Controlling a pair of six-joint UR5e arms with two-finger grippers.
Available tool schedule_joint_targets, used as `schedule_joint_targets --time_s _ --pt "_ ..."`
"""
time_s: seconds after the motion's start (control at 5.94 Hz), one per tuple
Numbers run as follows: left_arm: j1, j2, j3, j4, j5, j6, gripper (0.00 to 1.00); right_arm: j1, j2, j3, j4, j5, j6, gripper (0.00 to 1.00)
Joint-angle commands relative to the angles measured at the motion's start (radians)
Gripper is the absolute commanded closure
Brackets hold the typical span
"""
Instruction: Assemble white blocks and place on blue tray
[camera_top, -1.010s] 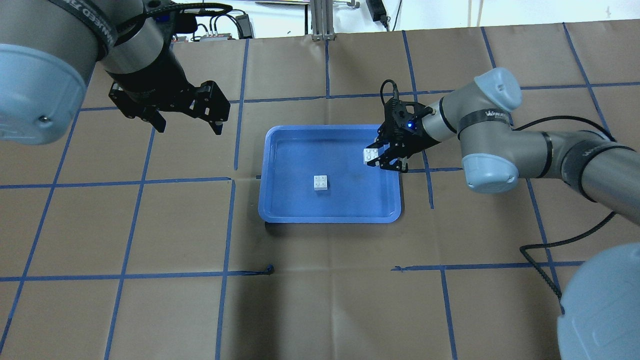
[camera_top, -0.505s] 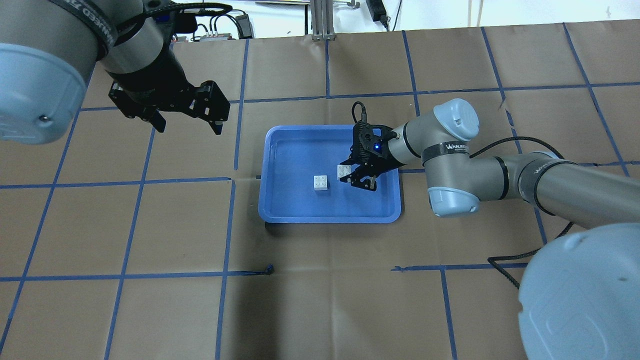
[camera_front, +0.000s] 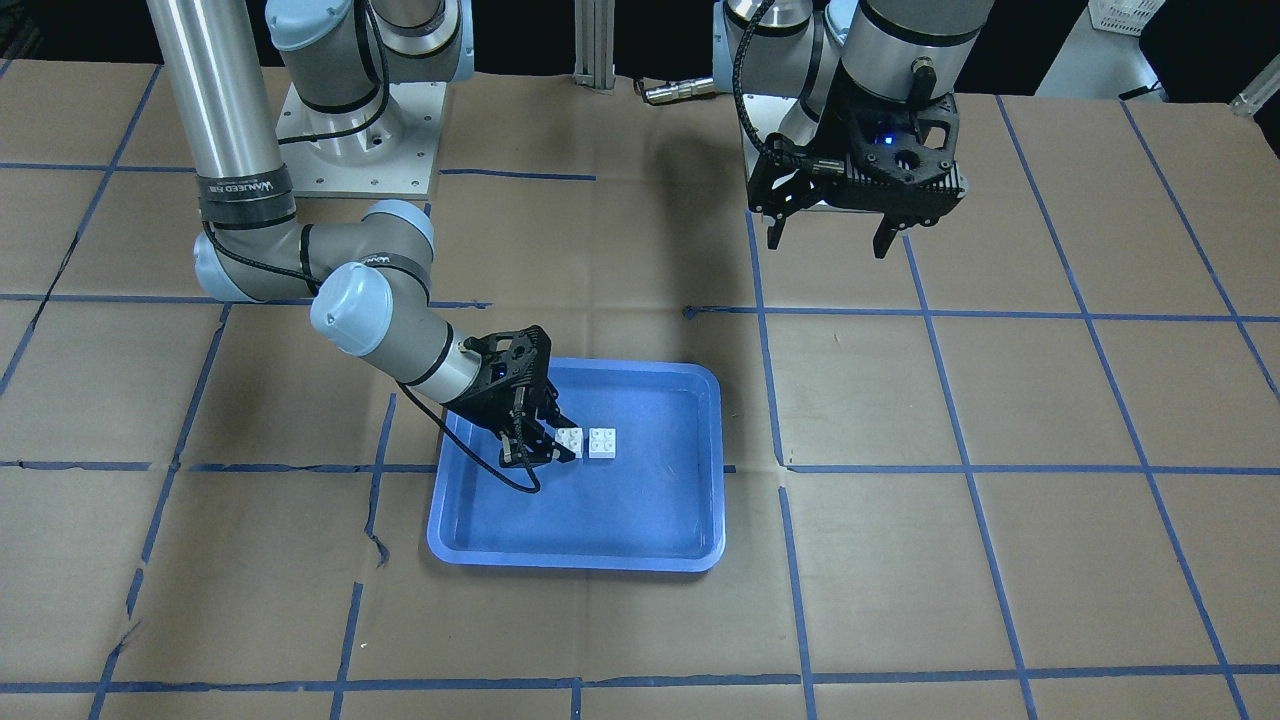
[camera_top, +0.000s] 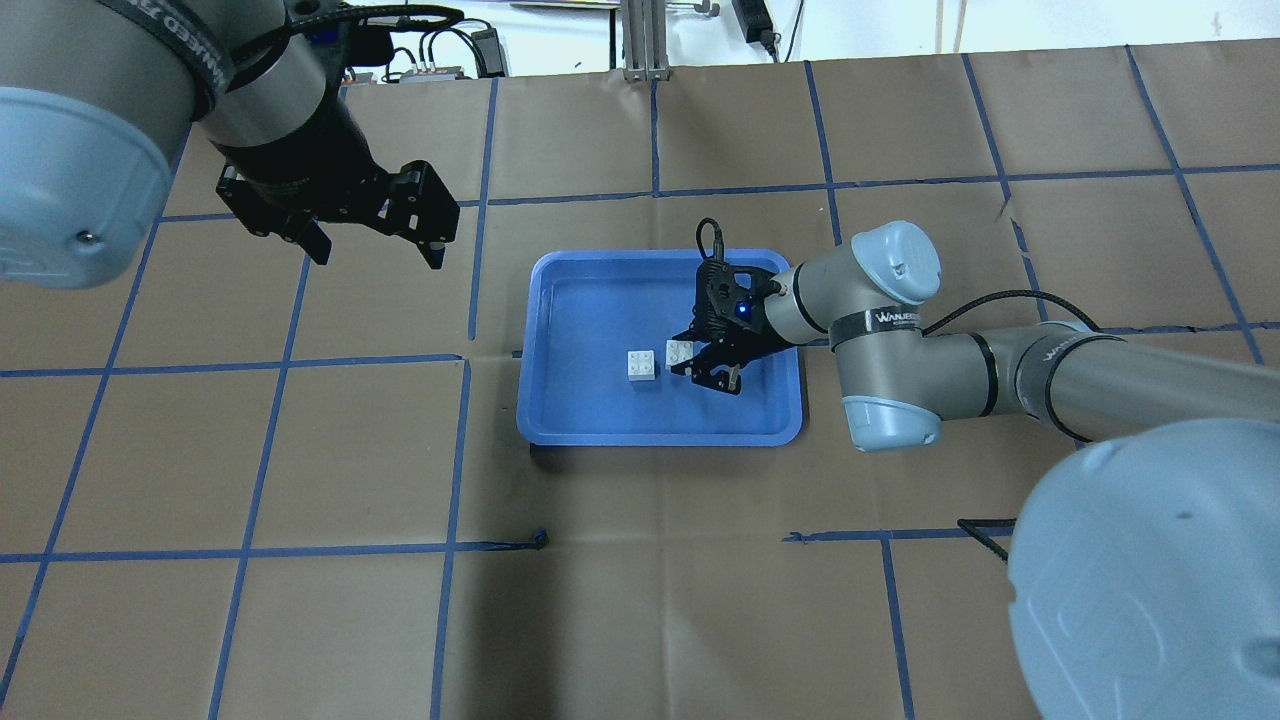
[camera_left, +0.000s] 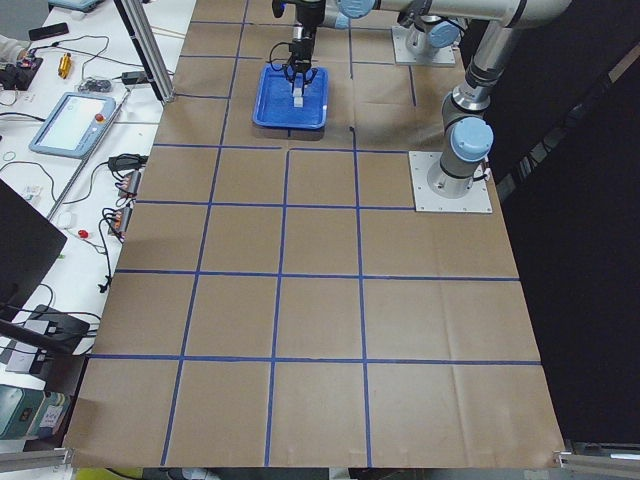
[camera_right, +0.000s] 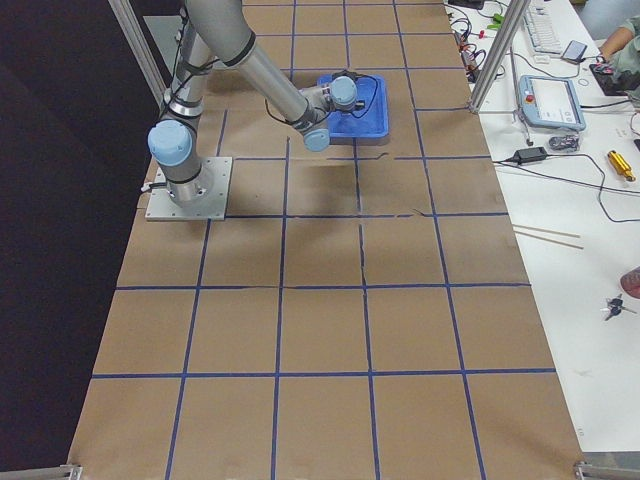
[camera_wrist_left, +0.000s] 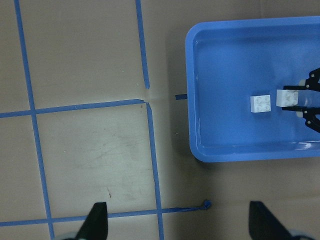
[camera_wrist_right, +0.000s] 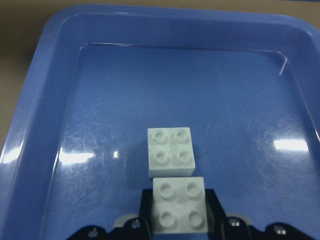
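The blue tray (camera_top: 600, 300) lies at the table's middle. One white block (camera_top: 642, 366) rests studs up on its floor; it also shows in the front view (camera_front: 602, 442) and the right wrist view (camera_wrist_right: 170, 151). My right gripper (camera_top: 692, 357) is shut on the second white block (camera_top: 680, 352), studs up, held low over the tray right beside the resting one. The held block also shows in the right wrist view (camera_wrist_right: 179, 205) and the front view (camera_front: 570, 440). My left gripper (camera_top: 378, 248) is open and empty, high over the table left of the tray.
Brown paper with blue tape lines covers the table (camera_top: 300, 500). The tray's raised rim (camera_front: 575, 562) surrounds both blocks. The right arm's wrist (camera_top: 890, 330) reaches over the tray's right edge. Monitors, cables and tools lie on side benches in the side views.
My right gripper carried its white block from the tray's right rim leftward and down to beside the resting block. The left arm has not moved.
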Motion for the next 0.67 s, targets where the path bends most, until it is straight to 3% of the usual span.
schedule_joint_targets --time_s 0.0,0.5 --pt "-0.001 0.000 0.000 0.000 0.000 0.000 0.01 0.015 0.005 0.000 -0.005 -0.002 0.031 0.75" --pt "-0.001 0.000 0.000 0.000 0.000 0.000 0.01 0.015 0.006 0.000 -0.005 -0.025 0.033 0.74"
